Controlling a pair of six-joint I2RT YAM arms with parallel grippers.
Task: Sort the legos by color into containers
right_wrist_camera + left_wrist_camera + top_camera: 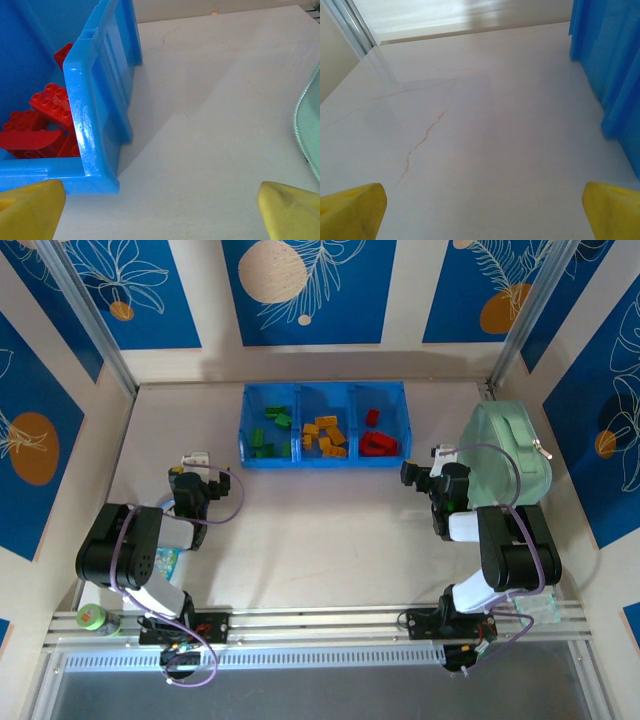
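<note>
The blue tray [300, 463] lies at the table's far middle, split into three containers. Green legos [268, 430] sit in the left one, orange legos [326, 435] in the middle one, and red legos [377, 438] in the right one. My left gripper [195, 460] hovers left of the tray, open, with bare table between its yellow fingers [350, 212]; the tray's wall [615, 65] rises at its right. My right gripper [428, 464] stands open beside the tray's near right corner [95, 125], with nothing between its fingertips [292, 212]. Red legos [47, 115] show inside that corner.
A mint-green zip case [510, 455] lies at the right, close to the right arm, and its edge [310, 125] borders that gripper's view. A small green-capped item [92, 618] sits by the left base. A metal rail [320, 625] runs along the near edge.
</note>
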